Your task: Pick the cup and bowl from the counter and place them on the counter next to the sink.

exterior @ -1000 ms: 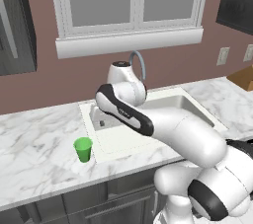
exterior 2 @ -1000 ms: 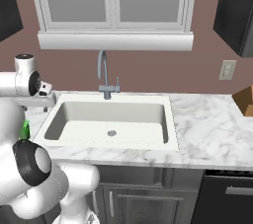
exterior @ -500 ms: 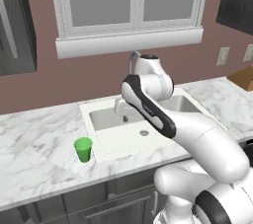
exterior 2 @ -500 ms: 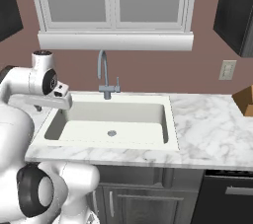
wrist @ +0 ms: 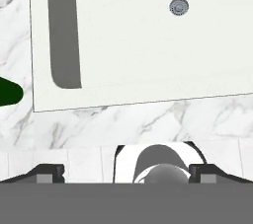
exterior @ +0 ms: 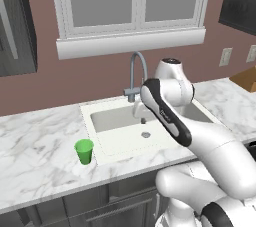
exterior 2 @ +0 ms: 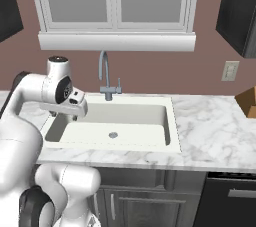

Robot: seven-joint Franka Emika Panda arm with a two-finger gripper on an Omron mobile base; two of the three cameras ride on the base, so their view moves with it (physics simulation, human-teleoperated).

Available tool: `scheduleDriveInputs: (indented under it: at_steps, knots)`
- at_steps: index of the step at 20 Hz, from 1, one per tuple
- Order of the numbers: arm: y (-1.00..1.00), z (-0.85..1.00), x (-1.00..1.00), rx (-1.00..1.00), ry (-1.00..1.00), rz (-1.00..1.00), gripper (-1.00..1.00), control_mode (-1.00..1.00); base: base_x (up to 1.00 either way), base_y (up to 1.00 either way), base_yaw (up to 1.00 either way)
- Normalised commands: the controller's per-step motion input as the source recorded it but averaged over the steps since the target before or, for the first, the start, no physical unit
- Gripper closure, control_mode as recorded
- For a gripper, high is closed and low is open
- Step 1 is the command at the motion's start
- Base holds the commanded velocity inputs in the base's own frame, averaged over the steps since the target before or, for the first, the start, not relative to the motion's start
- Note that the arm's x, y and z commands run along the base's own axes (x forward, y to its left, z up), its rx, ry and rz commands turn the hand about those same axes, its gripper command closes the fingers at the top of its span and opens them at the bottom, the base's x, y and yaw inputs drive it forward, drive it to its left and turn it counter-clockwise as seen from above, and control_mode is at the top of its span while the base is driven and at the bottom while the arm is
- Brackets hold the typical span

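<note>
A small green cup [exterior: 84,151] stands upright on the white marble counter [exterior: 35,156], just left of the sink [exterior: 125,136]. In the hand view the cup [wrist: 7,92] is a dark green sliver at the left edge. My gripper [exterior 2: 64,115] hangs above the left end of the sink [exterior 2: 125,121], pointing down. Its fingertips [wrist: 49,171] stand wide apart, so the gripper [wrist: 127,171] is open and holds nothing. The basin with its round drain [wrist: 179,6] lies below the hand. The bowl is out of view.
A curved grey tap [exterior: 136,71] rises behind the basin, under the window sill [exterior 2: 115,41]. A cardboard box [exterior 2: 247,101] sits at the far right of the counter [exterior 2: 210,136]. Dark wall cabinets [exterior 2: 240,6] hang at the upper corners.
My arm has swung right, from over the counter by the cup to over the sink. The cup stayed where it was. The gripper stayed open.
</note>
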Motion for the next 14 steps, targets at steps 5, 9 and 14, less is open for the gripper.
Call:
scheduleDriveInputs:
  at_steps: [5, 9, 14]
  knots:
    - [-0.46, -0.03, -0.07, -0.02, -0.09, 0.0, -1.0, -1.0, 0.0, 0.0, 0.0]
    - [-0.38, 0.0, -0.17, -0.09, -0.1, 0.07, -1.0, -1.0, 0.0, 0.0, 0.0]
    - [-0.38, 0.0, -0.25, -0.13, -0.09, 0.13, -1.0, -1.0, 0.0, 0.0, 0.0]
